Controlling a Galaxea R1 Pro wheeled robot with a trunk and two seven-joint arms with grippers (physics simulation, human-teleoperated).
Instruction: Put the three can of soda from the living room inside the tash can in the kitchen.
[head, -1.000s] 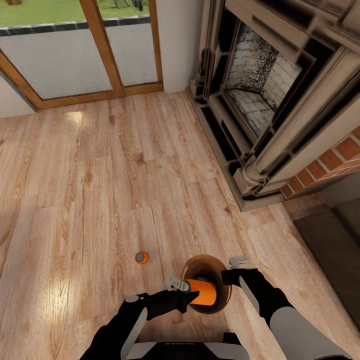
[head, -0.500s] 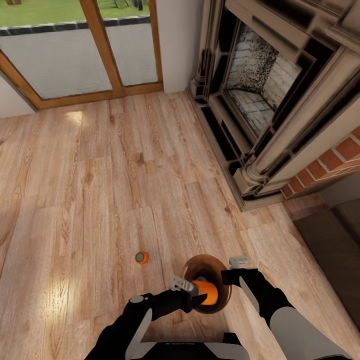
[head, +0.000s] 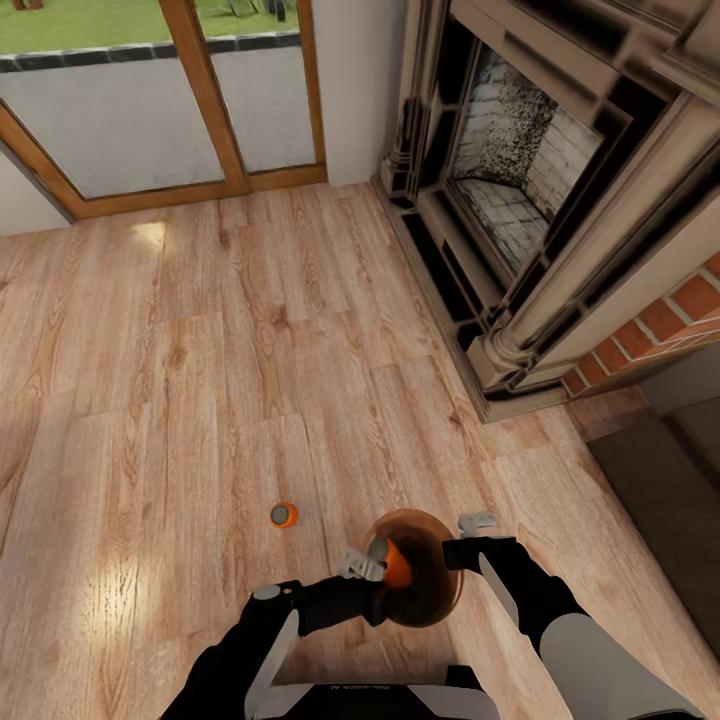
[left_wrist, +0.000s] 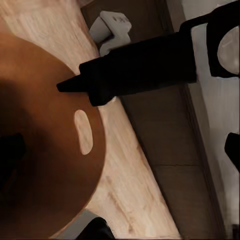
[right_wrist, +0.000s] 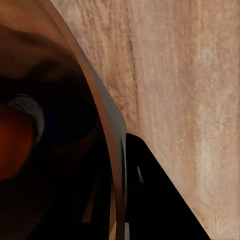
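orange soda can (head: 397, 565) sits at the mouth of the brown trash can (head: 425, 600), tipped, its grey top pointing up and back toward the left tool (head: 362, 566). so its long axis runs from that tool down into the bin. in the right wrist view the can (right_wrist: 15, 140) shows inside the dark interior, its grey end just past the bin's wall (right_wrist: 107, 135). whether the left tool is gripping the can or has let go, i cannot tell; its pale wrist piece sits right at the can's top.

right tool (head: 478, 537) is clamped on the bin's rim at the far side from the left arm, one finger inside the wall and one outside, holding the bin off the wood floor (head: 250, 330).

now the one that matters next: a second can (head: 283, 515) stands upright on the floor, off to the left arm's side, apart from the bin. the left tool is clearly the nearer one, and the right is busy.
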